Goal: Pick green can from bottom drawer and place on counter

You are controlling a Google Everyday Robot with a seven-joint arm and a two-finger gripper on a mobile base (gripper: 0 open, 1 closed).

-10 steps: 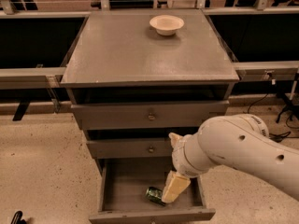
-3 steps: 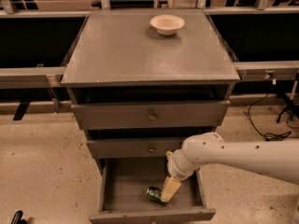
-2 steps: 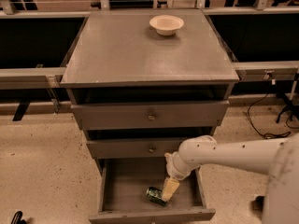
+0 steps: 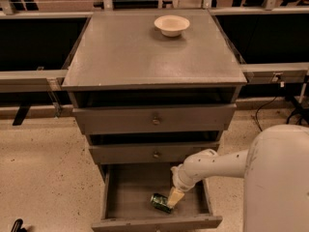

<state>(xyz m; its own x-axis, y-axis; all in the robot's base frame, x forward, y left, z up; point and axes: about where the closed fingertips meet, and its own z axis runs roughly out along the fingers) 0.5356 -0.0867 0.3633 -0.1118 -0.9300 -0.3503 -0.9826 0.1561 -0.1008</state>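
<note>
The green can (image 4: 160,202) lies on its side in the open bottom drawer (image 4: 126,197), near the front, a little right of the middle. My gripper (image 4: 174,197) reaches down into the drawer and sits right against the can's right end; it is open and not holding the can. The white arm (image 4: 212,166) runs from the lower right into the drawer. The grey counter (image 4: 145,52) tops the cabinet above.
A cream bowl (image 4: 172,25) stands at the counter's back, right of centre. The two knobbed drawers (image 4: 155,121) above are pulled out slightly and overhang the bottom drawer. A large white arm link (image 4: 280,178) fills the lower right. Cables lie on the floor at right.
The arm has swung so a large white link now fills the lower right. The gripper has come down into the drawer beside the can, which has not moved.
</note>
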